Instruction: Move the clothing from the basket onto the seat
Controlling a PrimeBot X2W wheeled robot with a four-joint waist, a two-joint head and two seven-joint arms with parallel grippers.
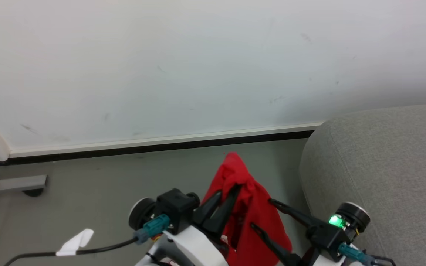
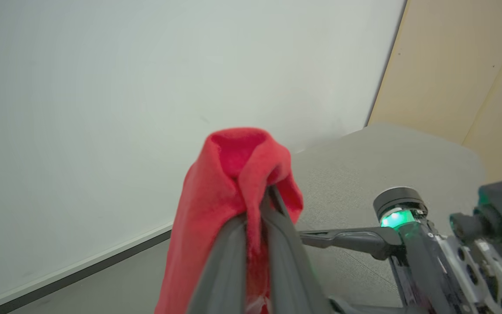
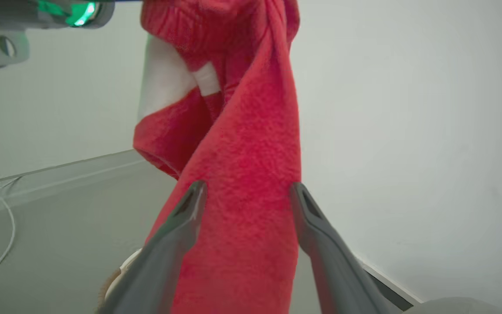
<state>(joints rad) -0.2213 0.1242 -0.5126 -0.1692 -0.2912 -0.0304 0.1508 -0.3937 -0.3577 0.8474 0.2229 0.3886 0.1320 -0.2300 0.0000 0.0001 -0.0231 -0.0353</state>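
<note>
Closest in, the left gripper [image 1: 227, 192] is clamped tight on the clothing [image 1: 235, 170]. Its two dark fingers are pinched together with a fold of red fabric caught between them, and the top of the garment flops over the fingertips like a little hood. In the left wrist view you can see that same red bunch [image 2: 216, 187] draped over the closed fingers [image 2: 233, 261].

The right gripper [image 1: 261, 213] sits just beside it with its jaws spread wide. From its own camera the hanging red cloth [image 3: 251, 131] falls right between the two splayed fingers [image 3: 177, 231], with a white panel showing higher up. Can't tell if the fingers are actually touching the fabric, but they're definitely not squeezing it. There's a green light [image 1: 335, 221] glowing on that wrist.

So the garment is up in the air over the grey floor [image 1: 87, 192], just off the rounded end of the seat [image 1: 383, 166] and not on it.

Low in the right wrist view a sliver of cream with a brown edge peeks out, looks like the basket [image 3: 118, 274] down below.

A black cable with a white tag [image 1: 76, 242] runs to the left gripper at lower left. Behind everything is a pale wall [image 1: 198, 66] with a dark strip along its base.
</note>
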